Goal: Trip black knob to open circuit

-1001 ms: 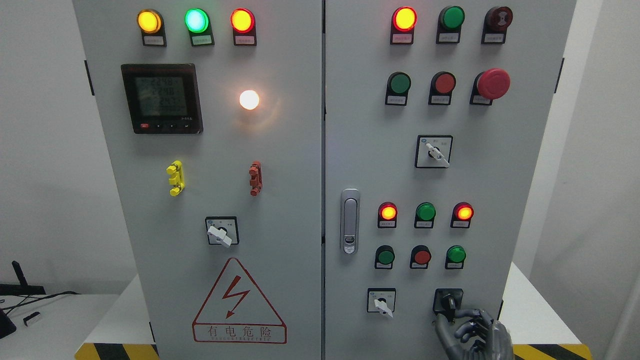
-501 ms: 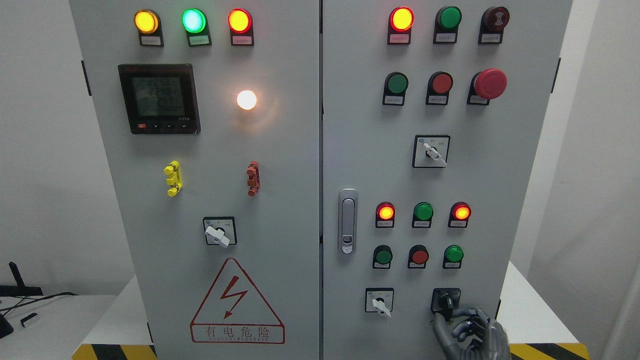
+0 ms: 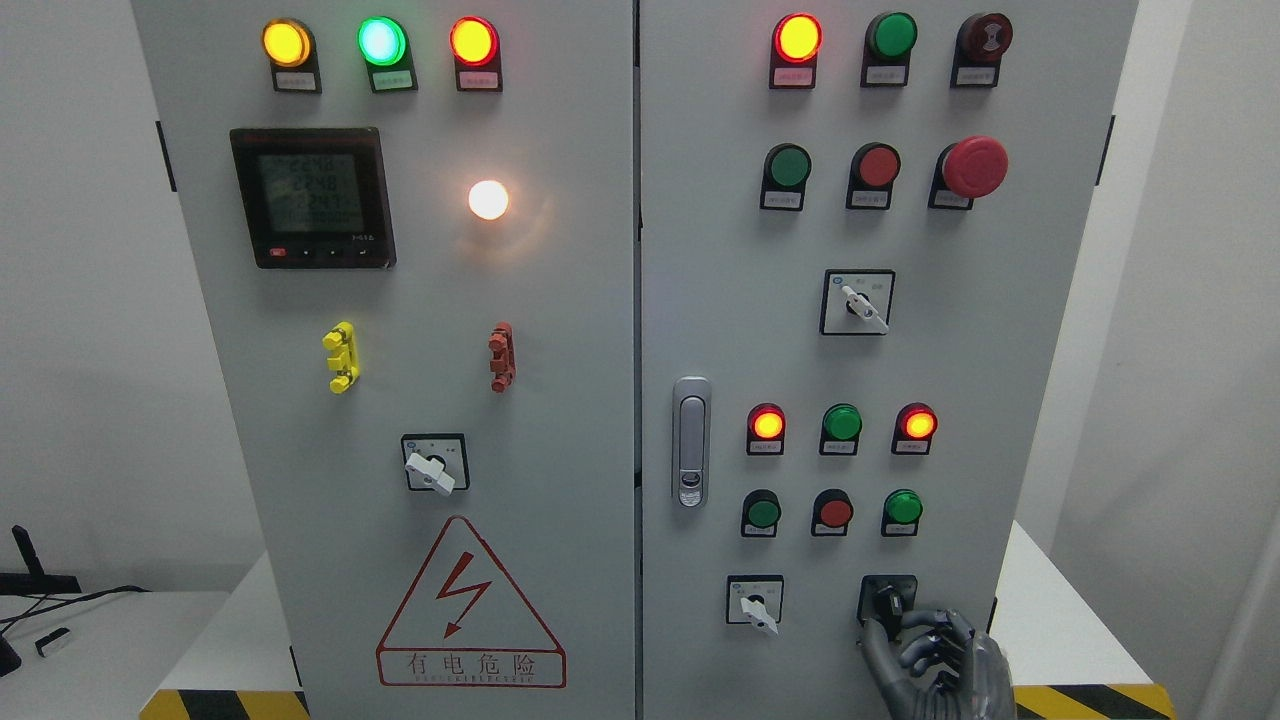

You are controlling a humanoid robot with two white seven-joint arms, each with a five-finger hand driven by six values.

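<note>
One hand (image 3: 930, 660), the robot's right, rises from the bottom edge of the head view with its grey fingers (image 3: 925, 640) curled together against the black knob (image 3: 888, 603) at the lower right corner of the cabinet's right door (image 3: 1000, 400). Whether they truly clamp the knob or only press on it cannot be told; the knob's lower part is hidden behind them. The left hand is out of sight.

Risks look plain from here. With a hold this shallow, the fingers could slip off the small knob when twisting, leaving the circuit closed. A slide leftward could brush the white switch (image 3: 757, 606) just beside it and turn the wrong control. A stray upward sweep would reach the green button (image 3: 903, 508) near above.

Room is tight low down: the knob sits close to the door's bottom right, the white surface (image 3: 1060, 620) and its striped edge (image 3: 1090, 700) lie just beyond the hand to the right, and the picture's bottom edge cuts off the wrist. Open grey panel lies between the two switches. Farther up, the lit red lamps (image 3: 768, 424), another white switch (image 3: 853, 302) and the big red stop button (image 3: 973, 167) stand well apart from the work.
</note>
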